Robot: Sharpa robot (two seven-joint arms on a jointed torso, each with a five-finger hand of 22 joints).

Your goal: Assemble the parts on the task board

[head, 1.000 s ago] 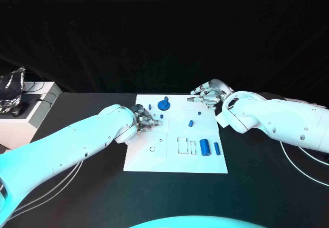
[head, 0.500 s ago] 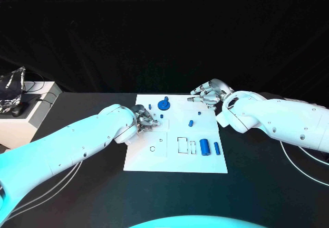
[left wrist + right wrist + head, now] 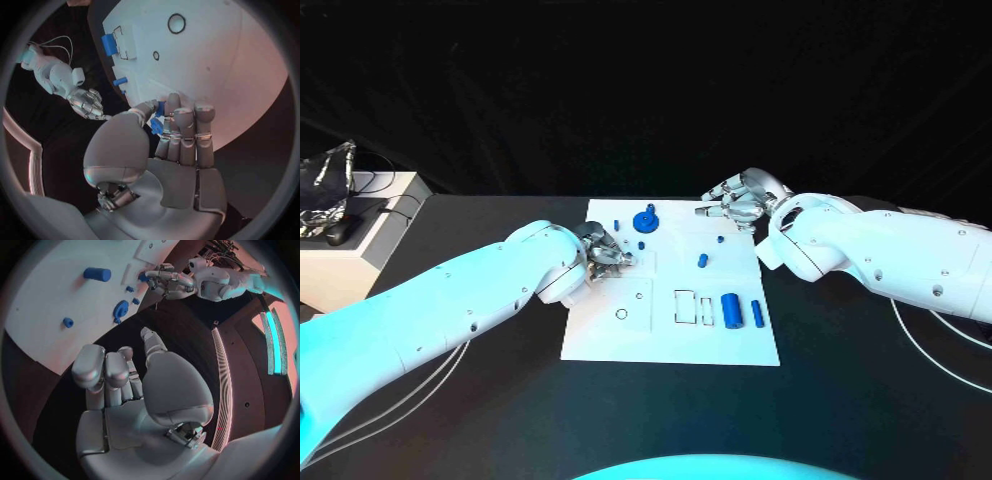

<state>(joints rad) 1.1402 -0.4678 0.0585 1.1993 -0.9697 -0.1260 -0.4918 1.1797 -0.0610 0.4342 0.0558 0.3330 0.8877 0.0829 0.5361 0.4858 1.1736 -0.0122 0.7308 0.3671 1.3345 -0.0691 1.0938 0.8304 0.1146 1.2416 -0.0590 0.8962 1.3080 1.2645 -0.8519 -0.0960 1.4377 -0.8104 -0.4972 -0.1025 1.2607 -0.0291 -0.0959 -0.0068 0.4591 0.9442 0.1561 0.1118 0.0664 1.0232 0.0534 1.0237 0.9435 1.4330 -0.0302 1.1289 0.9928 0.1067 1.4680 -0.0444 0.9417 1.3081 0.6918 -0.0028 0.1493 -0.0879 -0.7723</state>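
Both silver hands: left robot hand (image 3: 169, 135) seemingly pinches a small blue part (image 3: 157, 125); right robot hand (image 3: 125, 375) empty, fingers curled.

I see white task board (image 3: 668, 335) on black table (image 3: 848, 400); blue parts on board: wheel-shaped piece (image 3: 645, 221), two cylinders (image 3: 731, 309) beside black-outlined rectangle (image 3: 684, 306). Silver hands (arms white): left hand (image 3: 606, 255), right hand (image 3: 737, 197).

blue part (image 3: 156, 124) mostly hidden, perhaps pinched

The task board (image 3: 668, 345) lies mid-desk (image 3: 473, 400). The left hand (image 3: 604, 256) sits over its left edge, the right hand (image 3: 737, 204) off its far right corner. Parts (image 3: 731, 310) lie near the board's right side; one is perhaps pinched by the left hand.
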